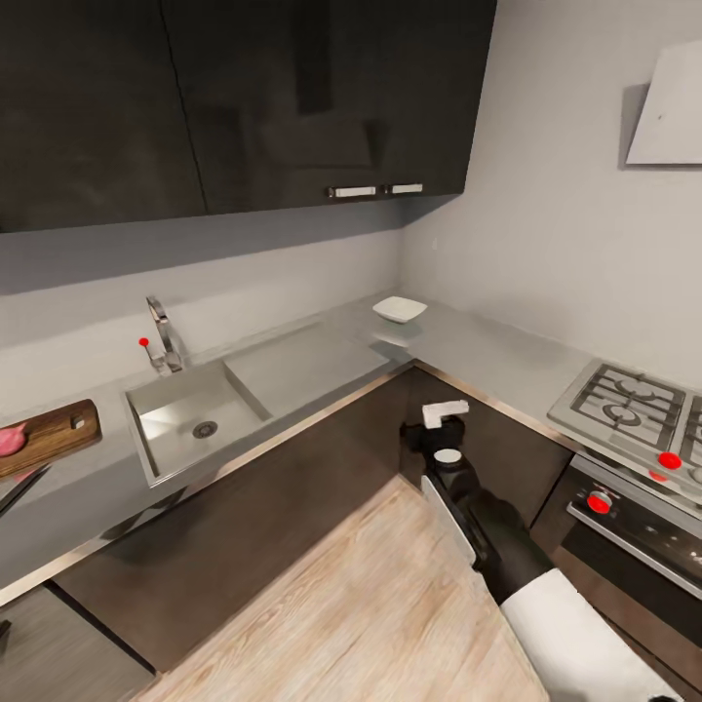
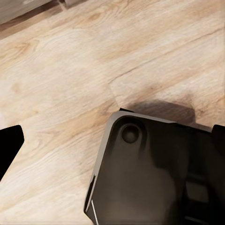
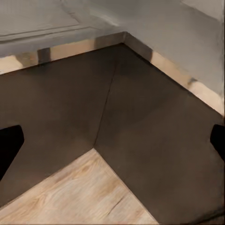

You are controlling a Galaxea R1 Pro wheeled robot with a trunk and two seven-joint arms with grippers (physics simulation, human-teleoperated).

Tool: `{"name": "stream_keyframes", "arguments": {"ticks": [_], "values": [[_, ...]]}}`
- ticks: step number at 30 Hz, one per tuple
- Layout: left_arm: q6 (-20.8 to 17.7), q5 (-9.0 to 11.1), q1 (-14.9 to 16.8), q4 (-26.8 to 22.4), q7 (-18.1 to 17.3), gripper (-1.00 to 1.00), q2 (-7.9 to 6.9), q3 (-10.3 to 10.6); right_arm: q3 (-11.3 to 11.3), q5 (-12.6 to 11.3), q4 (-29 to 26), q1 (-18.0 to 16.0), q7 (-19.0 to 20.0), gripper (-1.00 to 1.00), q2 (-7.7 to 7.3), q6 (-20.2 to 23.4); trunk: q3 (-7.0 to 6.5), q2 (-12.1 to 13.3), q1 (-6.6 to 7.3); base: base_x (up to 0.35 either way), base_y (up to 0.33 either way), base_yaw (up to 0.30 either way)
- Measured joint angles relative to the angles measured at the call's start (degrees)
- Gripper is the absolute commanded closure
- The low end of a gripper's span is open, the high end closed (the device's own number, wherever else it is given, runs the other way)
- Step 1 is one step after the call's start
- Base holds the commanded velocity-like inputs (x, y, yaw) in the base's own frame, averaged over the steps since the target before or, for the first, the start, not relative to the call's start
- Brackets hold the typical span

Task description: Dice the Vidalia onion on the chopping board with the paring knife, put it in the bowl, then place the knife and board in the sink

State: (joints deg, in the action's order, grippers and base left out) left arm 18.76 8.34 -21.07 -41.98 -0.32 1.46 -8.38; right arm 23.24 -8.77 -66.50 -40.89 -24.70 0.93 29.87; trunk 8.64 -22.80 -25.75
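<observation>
Head view: L-shaped kitchen corner, seen fwd and down.
Wall cabinets (image 1: 244,97): dark, across upper left and top centre of frame.
Floor (image 1: 370,614): light wood planks, lower centre; also in left wrist view (image 2: 70,70) and right wrist view (image 3: 79,197).
Countertop (image 1: 487,361): grey, runs from left edge back to the corner at centre, then fwd to right edge, over dark base cabinets (image 1: 292,487).
Sink (image 1: 190,419): steel basin w/ round drain, left of centre; flat drainboard just to its right; nothing lying in the basin.
Tap (image 1: 164,336): chrome, behind the basin, red knob beside it.
Gas hob (image 1: 634,400): right edge, w/ oven front and red knobs below it.
Right arm (image 1: 487,526): black and white, rising from lower right toward centre, in front of the corner cabinets.
Right gripper (image 1: 445,413): at the arm's tip, below counter edge; in right wrist view its dark fingertips (image 3: 9,145) sit at opposite frame edges, so jaws spread wide, holding nothing.
Left gripper: in left wrist view one dark fingertip (image 2: 9,145) at one edge, another at the opposite edge, wide apart, nothing between; robot base (image 2: 154,173) below on the floor.
Chopping board (image 1: 54,434): brown wood, on counter at left edge, left of sink.
Bowl (image 1: 400,309): white, on counter at the back corner, well apart from board.
Vidalia onion (image 1: 10,441): pinkish lump on the board, cut by left frame edge.
Paring knife (image 1: 21,489): thin dark shape on counter just in front of the board, partly cut off.
</observation>
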Motion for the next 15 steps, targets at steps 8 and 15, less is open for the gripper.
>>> {"name": "stream_keyframes", "arguments": {"ticks": [8,15], "values": [[-0.08,0.0,0.02,0.56,0.0,-1.0,0.61,0.08,-7.59,-0.47,22.16,-25.8,-0.33,-1.0,3.55,3.9,0.0,-0.01,0.03,0.181,0.0,0.0],[-0.09,0.0,0.0,0.65,0.0,-1.0,0.69,0.08,-8.27,-0.96,23.4,-28.33,-0.3,-1.0,6.77,6.79,0.01,-0.01,0.04,0.338,0.0,0.0]]}}
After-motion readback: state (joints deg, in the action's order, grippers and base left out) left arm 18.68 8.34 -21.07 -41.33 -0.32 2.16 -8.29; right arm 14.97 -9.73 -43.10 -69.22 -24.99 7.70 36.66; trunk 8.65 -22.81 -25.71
